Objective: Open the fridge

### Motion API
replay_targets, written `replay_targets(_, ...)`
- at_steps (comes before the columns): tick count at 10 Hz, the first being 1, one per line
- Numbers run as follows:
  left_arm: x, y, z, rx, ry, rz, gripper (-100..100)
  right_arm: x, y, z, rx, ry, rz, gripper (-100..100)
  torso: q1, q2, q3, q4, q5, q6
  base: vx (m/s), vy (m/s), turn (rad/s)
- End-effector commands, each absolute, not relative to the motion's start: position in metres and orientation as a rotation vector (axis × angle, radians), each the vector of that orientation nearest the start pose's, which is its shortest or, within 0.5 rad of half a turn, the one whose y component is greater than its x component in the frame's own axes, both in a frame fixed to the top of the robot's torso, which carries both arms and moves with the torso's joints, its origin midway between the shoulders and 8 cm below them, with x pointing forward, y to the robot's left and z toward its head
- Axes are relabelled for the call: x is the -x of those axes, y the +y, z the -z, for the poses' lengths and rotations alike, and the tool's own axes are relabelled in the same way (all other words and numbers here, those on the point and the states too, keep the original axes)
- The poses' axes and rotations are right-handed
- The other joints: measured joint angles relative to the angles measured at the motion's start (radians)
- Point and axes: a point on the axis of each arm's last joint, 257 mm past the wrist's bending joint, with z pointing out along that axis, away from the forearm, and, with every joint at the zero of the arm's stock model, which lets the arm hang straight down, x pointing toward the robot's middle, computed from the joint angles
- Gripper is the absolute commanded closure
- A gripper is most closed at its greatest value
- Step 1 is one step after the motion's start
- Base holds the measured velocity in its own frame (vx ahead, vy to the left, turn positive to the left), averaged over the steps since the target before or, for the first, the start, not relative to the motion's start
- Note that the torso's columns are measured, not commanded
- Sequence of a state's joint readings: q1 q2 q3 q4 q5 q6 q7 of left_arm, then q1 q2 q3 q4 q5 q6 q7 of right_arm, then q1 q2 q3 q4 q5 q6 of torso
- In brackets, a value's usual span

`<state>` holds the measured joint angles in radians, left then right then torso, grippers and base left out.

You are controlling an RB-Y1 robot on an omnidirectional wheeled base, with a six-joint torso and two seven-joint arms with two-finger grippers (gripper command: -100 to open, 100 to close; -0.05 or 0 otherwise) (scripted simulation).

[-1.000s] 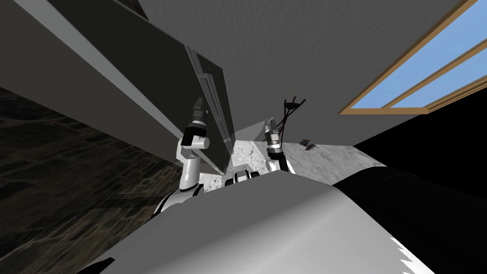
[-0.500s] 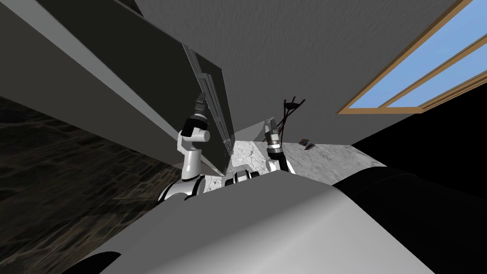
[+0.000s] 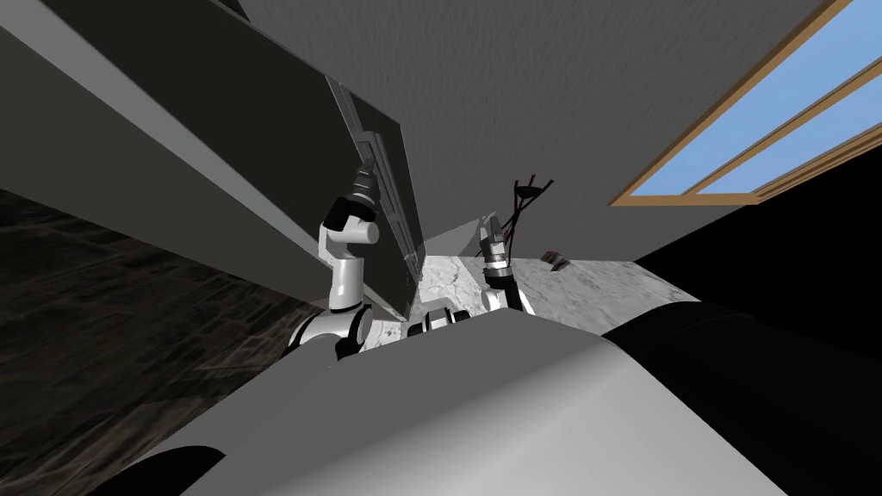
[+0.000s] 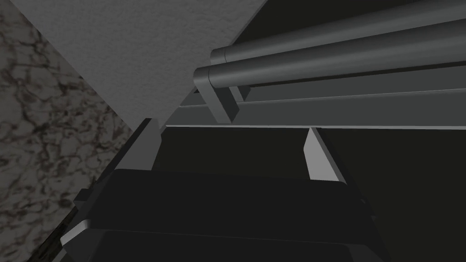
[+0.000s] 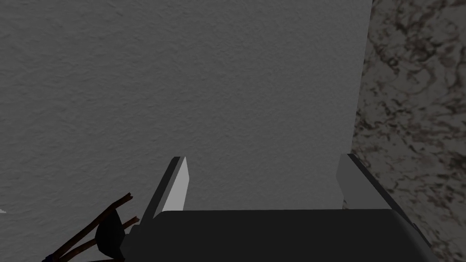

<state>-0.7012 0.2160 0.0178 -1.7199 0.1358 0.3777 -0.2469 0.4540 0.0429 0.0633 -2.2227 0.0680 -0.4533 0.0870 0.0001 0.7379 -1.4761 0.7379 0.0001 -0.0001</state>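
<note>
**Fridge handle approach**

Head view: left tool (image 3: 365, 182) at the dark fridge (image 3: 258, 129) door, beside its handle (image 3: 388, 202); right tool (image 3: 491, 226) idle over the floor; left wrist view: fingers spread, empty, handle just ahead, likely lining up a grasp; right wrist view: fingers spread, empty.

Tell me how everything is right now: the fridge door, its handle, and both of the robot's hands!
fridge door: looks shut, no gap showing.
handle: not gripped; it lies just past the left fingertips.
left gripper: open, empty, pointed at the handle.
right gripper: open, holding nothing.
</note>
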Motion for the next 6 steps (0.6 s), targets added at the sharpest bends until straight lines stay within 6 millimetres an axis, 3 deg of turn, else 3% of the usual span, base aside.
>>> replay_targets(1,-0.633,0.132,-0.173,0.561,1.142,1.221,-100,-0.370,-0.251,-0.006,-0.665,0.687,-1.247,0,0.000,0.000,0.000,0.000,0.000,0.000,0.038,0.012,-0.016)
replay_targets(2,-0.644,0.134,-0.170,0.582,1.175,1.197,-100,-0.370,-0.251,-0.006,-0.665,0.687,-1.247,0,0.000,0.000,0.000,0.000,0.000,0.000,0.038,0.007,-0.022)
replay_targets(3,-0.642,0.127,-0.184,0.568,1.170,1.203,-100,-0.370,-0.251,-0.006,-0.665,0.687,-1.247,0,0.000,0.000,0.000,0.000,0.000,0.000,0.033,0.007,-0.009)
replay_targets(4,-0.653,0.129,-0.179,0.590,1.206,1.178,-100,-0.370,-0.251,-0.006,-0.665,0.687,-1.247,0,0.000,0.001,0.000,0.000,0.000,0.000,0.039,0.004,-0.015)
replay_targets(5,-0.650,0.122,-0.195,0.574,1.199,1.186,-100,-0.370,-0.251,-0.006,-0.665,0.687,-1.247,0,0.000,0.000,0.000,0.000,0.000,0.000,0.032,0.003,-0.007)
replay_targets(6,-0.660,0.125,-0.189,0.597,1.236,1.159,-100,-0.370,-0.251,-0.006,-0.665,0.687,-1.247,0,0.000,0.000,0.000,0.000,0.000,0.000,0.036,0.005,-0.009)
